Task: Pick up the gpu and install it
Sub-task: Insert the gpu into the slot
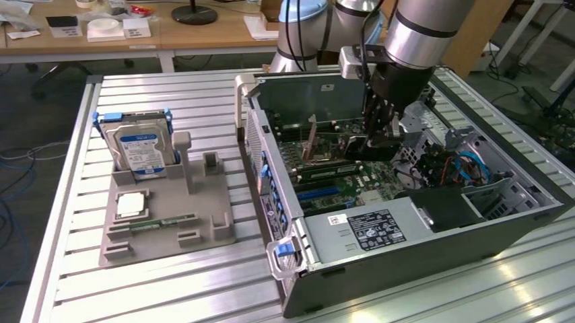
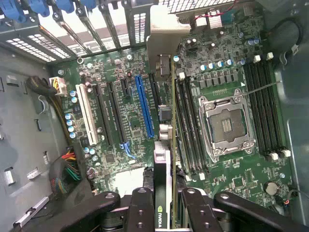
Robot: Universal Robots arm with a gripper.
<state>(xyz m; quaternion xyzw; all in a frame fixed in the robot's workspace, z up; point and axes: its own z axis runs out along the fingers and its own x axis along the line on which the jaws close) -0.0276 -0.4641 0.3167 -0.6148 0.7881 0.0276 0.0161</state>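
Pinching the gpu (image 1: 352, 149) by its flat faces, the gripper (image 1: 378, 149) hangs inside the open computer case (image 1: 503, 222) in the exterior view, at twelve o'clock from the case's labelled metal cover (image 1: 373, 229). At nine o'clock from the case sits a grey moulded holder (image 1: 161, 222) with a blue-labelled hard drive (image 1: 139, 145) standing upright.

In the wrist view the black fingers (image 2: 140, 205) clamp the card edge-on. Its pale metal bracket (image 2: 161, 34) points toward the slotted rear panel, over the green motherboard (image 2: 116, 121), between the blue slot (image 2: 143, 106) and the memory slots (image 2: 186, 121). The card looks light, stiff and fragile, so it is best gripped on its faces, clear of the connector edge.
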